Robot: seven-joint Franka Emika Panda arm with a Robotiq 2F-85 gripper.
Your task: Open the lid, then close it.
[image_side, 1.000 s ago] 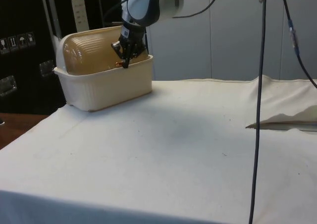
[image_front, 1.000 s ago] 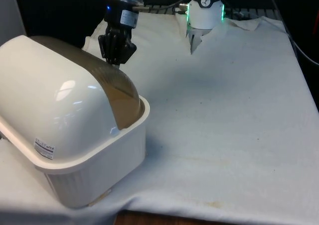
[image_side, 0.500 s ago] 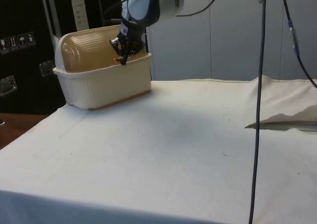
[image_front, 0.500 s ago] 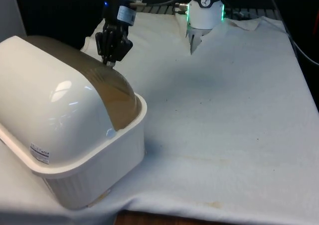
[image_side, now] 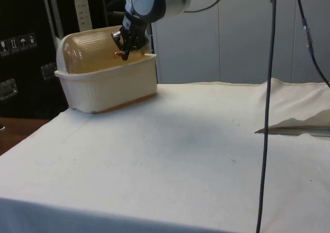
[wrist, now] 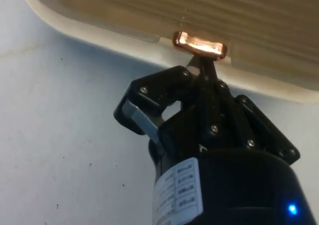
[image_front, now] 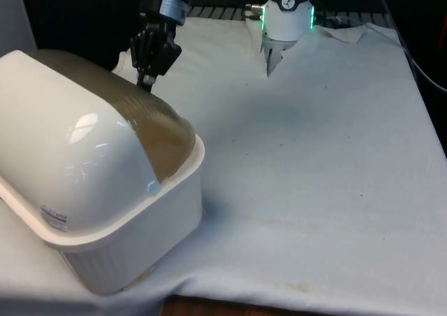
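Note:
A cream bread box (image_front: pixel 149 226) stands at the front view's left, with its rounded back towards that camera. Its ribbed, translucent brown roll-top lid (image_front: pixel 154 122) curves over the top and carries a small copper handle (wrist: pixel 199 44) on its lower edge. My black gripper (image_front: pixel 148 82) is shut on that handle, fingers pinching it from below. In the side view the gripper (image_side: pixel 122 52) holds the handle (image_side: pixel 119 51) a little above the box's front rim (image_side: pixel 142 57), so the lid (image_side: pixel 90 51) is partly raised.
The box (image_side: pixel 108 86) sits close to the table's corner and edge. A fold of white cloth (image_side: pixel 299 120) rises at the side view's right, and a dark cable (image_side: pixel 267 114) hangs down in front of it.
The gripper has risen with the handle and moved back along the lid's curve, lifting the lid's lower edge away from the box's front rim.

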